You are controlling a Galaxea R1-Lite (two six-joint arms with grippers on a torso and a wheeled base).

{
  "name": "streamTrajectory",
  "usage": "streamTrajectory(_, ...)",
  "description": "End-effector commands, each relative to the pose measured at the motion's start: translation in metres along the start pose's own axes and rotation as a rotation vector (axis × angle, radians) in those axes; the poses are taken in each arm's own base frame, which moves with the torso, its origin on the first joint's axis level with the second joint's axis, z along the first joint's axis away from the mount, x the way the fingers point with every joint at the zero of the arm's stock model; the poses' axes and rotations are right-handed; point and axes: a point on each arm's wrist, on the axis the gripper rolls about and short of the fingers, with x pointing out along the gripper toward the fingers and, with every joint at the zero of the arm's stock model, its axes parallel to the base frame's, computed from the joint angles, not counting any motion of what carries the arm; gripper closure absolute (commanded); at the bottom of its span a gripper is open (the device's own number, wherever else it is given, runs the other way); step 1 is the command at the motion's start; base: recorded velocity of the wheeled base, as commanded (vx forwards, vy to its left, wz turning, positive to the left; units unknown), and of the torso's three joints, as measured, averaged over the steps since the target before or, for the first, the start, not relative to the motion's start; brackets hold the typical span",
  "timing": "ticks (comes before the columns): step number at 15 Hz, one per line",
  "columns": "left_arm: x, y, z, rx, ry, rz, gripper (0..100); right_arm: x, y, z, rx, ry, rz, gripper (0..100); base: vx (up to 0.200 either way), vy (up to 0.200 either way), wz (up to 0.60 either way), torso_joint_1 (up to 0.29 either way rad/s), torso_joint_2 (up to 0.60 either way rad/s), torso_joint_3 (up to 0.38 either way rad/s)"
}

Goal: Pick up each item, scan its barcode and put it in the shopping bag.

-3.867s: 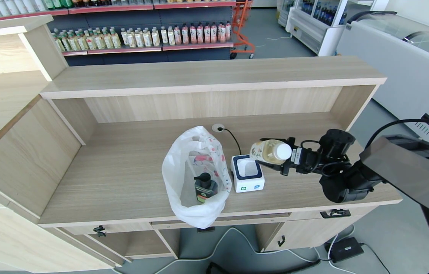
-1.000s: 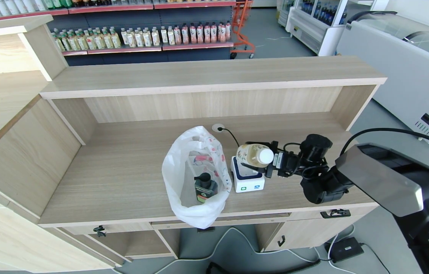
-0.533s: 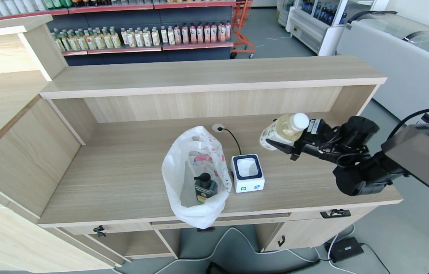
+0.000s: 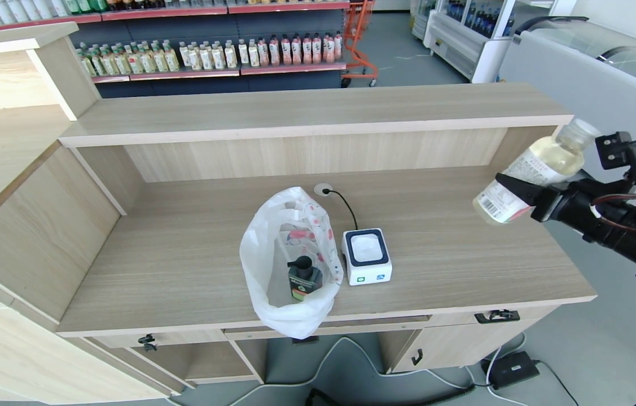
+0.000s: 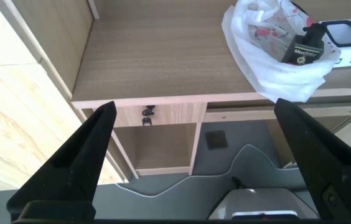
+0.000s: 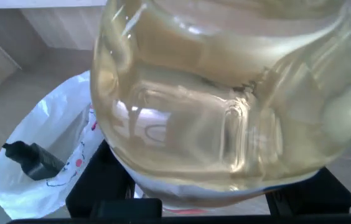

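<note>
Right tool point(image 4: 516, 190): closed on the lower body of a clear drink bottle point(image 4: 535, 169) of pale yellow liquid. The bottle is tilted, white cap uppermost, and held in the air above the bench's point(image 4: 182, 254) right edge, toward the far corner.

Left tool point(image 5: 194, 109): fingers spread wide, holding nothing, off the near edge toward the left corner.

White shopping bag point(image 4: 264, 254): open at mid near edge, overhanging it, with a black pump bottle point(image 4: 303, 276) inside.

Barcode scanner point(image 4: 367, 255): just beside the bag, on its right-edge side.
</note>
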Motion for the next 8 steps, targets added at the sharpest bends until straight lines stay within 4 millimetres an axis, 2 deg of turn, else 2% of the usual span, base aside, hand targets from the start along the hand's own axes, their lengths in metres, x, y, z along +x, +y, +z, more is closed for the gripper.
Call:
streamTrajectory(1,0.0000,0.0000,0.0000,0.000,0.000,0.000,0,-0.0169,0.0050,0.0205,-0.023,-0.048,-0.016,100,0.000,0.000,0.00,0.000,0.00,0.000)
streamTrajectory(3,0.0000,0.0000,0.0000,0.000,0.000,0.000,0,-0.0227,0.0102,0.0267,0.041,-0.025,-0.012,100,0.000,0.000,0.00,0.000,0.00,0.000)
streamTrajectory(8,0.0000,0.0000,0.0000,0.000,0.000,0.000,0,-0.0181,0.0138,0.0247,0.050,-0.014,0.028,100,0.000,0.000,0.00,0.000,0.00,0.000)
